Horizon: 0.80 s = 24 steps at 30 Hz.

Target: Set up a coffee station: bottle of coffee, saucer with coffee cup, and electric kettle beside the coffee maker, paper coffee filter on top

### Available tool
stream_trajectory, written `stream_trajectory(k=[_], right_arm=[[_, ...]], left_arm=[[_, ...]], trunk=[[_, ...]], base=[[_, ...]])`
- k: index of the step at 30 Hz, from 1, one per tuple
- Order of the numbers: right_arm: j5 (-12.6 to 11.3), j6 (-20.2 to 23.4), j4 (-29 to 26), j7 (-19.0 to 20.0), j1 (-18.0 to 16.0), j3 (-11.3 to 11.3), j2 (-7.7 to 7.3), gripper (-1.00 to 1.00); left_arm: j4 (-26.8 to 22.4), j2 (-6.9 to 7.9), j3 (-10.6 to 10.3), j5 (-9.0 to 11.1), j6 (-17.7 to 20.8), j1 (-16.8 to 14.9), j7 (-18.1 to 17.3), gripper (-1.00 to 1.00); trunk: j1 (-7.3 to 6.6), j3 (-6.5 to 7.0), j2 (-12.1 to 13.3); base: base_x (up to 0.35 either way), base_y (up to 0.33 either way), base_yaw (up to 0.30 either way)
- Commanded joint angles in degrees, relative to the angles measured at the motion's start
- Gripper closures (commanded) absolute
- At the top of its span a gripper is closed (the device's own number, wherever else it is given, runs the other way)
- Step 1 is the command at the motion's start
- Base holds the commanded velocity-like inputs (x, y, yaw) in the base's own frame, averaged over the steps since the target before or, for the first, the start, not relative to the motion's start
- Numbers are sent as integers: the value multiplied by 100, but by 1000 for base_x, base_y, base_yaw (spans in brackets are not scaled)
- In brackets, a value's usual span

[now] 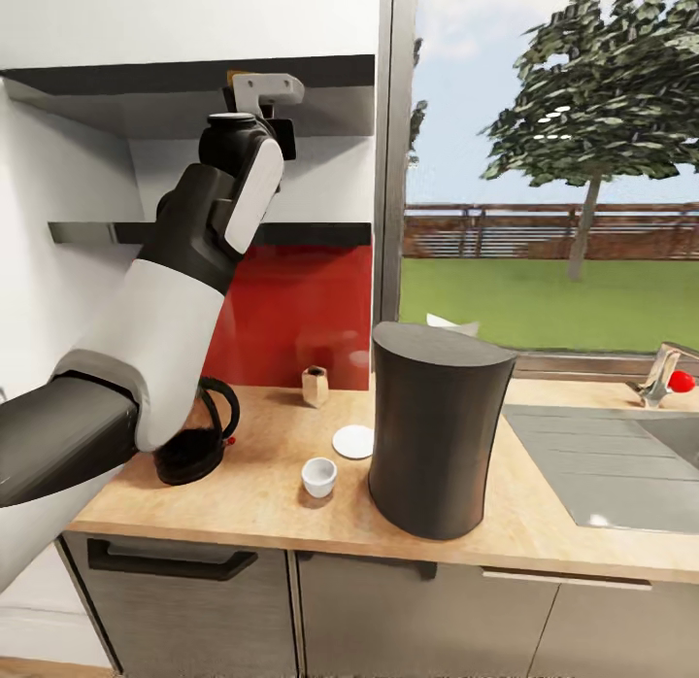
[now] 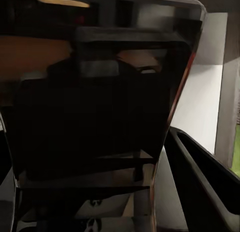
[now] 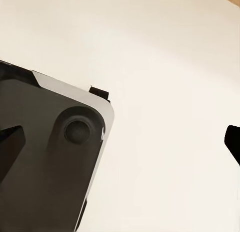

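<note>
My left arm reaches up under the top shelf, with the left gripper (image 1: pixel 264 87) at a small orange-lidded thing (image 1: pixel 238 76) there. In the left wrist view a dark glassy jar (image 2: pixel 95 122), apparently the bottle of coffee, stands between the fingers. A strip of pale wall shows between the jar and one black finger (image 2: pixel 200 177), but the jaws are closed on the jar. The tall dark coffee maker (image 1: pixel 437 425) stands on the countertop (image 1: pixel 262 508). A white cup (image 1: pixel 318 476) and white saucer (image 1: pixel 353 441) lie to its left. The black kettle (image 1: pixel 199 440) is partly hidden by my forearm. My right gripper (image 3: pixel 125 134) hangs open.
A small tan box (image 1: pixel 315 385) stands at the red backsplash. Something white (image 1: pixel 452 323) pokes up behind the coffee maker. A steel sink (image 1: pixel 612 464) and faucet (image 1: pixel 663 372) lie to the right, and a window is behind them. A lower shelf (image 1: pixel 311 233) runs below my left gripper.
</note>
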Motion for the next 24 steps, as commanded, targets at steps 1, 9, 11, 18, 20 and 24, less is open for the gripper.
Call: stream_trajectory(k=[1,9,11,18,20,24], right_arm=[[46,-13,1,0,-3,1,-3,-100],[46,-11,1,2,-3,4,0,-100],[46,-11,1,-2,-3,4,2,-100],[46,3,1,1,-3,10,4,-100],[46,5,1,4,-3,12,4,-100],[46,-6,1,-1,-3,13,3,-100]], left_arm=[[0,0,-14,51,9,-8,49,100],[8,0,-8,50,9,-8,48,100],[10,0,-7,49,9,-8,48,100],[19,0,-9,50,17,-8,40,100],[20,0,-11,51,18,-8,40,100],[21,0,-14,53,18,-8,39,100]], trunk=[[-1,-9,-7],[-1,-9,-7],[-1,-9,-7],[-1,-9,-7],[-1,-9,-7],[-1,-9,-7]], base=[[-174,-139,118],[-188,-156,73],[-70,-57,195],[-49,-24,189],[-205,-68,39],[-227,-93,108]])
